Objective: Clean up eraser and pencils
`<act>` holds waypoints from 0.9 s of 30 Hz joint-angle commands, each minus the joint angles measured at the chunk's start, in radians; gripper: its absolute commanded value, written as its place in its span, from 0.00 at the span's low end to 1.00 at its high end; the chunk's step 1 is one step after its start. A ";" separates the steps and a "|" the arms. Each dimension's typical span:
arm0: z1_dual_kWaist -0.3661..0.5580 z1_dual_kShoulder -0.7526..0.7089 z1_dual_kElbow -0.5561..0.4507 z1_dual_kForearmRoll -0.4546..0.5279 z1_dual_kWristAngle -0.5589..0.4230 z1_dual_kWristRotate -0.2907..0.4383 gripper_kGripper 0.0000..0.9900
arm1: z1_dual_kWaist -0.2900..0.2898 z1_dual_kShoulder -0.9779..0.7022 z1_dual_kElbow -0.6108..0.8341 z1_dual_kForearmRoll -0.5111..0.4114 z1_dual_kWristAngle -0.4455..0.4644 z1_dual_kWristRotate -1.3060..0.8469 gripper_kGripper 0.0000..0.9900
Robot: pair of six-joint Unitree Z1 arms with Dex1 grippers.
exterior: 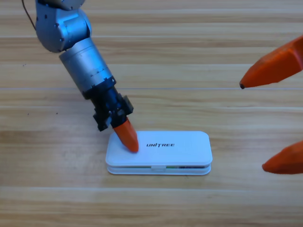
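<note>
The white case [180,146], printed with UNITREE, lies flat, not quite closed, in the lower middle of the table. My left gripper [129,141] comes down from the upper left, shut, and its orange tip rests on the left end of the lid. The eraser, the red-capped marker and the light green bar are hidden. Only a sliver of green and dark colour shows in the thin seam along the case's front edge. My right gripper [253,126] waits at the right edge, large and partly cut off, open with nothing between its jaws.
Bare wooden table [57,189] surrounds the case on all sides. The left arm's grey body [80,56] slants across the upper left.
</note>
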 commanded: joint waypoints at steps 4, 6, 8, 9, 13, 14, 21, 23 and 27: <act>-0.028 0.006 0.034 -0.043 0.034 0.002 0.00 | -0.024 -0.027 0.037 -0.013 0.008 0.000 0.95; -0.028 0.006 0.031 -0.057 0.040 -0.003 0.00 | -0.024 -0.027 0.037 -0.013 0.008 0.000 0.95; -0.028 0.003 0.029 -0.074 0.047 -0.012 0.00 | -0.024 -0.027 0.039 -0.013 0.008 0.000 0.95; -0.028 0.001 0.031 -0.080 0.052 -0.015 0.00 | -0.022 -0.027 0.039 -0.013 0.008 0.000 0.95; -0.036 -0.008 0.045 -0.111 0.081 -0.027 0.00 | -0.022 -0.027 0.039 -0.013 0.008 0.002 0.95; -0.039 -0.014 0.054 -0.120 0.087 -0.029 0.00 | -0.022 -0.027 0.039 -0.013 0.008 0.000 0.95; -0.080 -0.052 0.174 -0.221 0.124 -0.044 0.00 | -0.024 -0.027 0.039 -0.013 0.008 0.002 0.95; -0.092 -0.065 0.220 -0.253 0.133 -0.045 0.00 | -0.024 -0.026 0.039 -0.013 0.008 0.000 0.95; -0.108 -0.086 0.283 -0.293 0.149 -0.045 0.00 | -0.024 -0.026 0.039 -0.013 0.008 0.002 0.95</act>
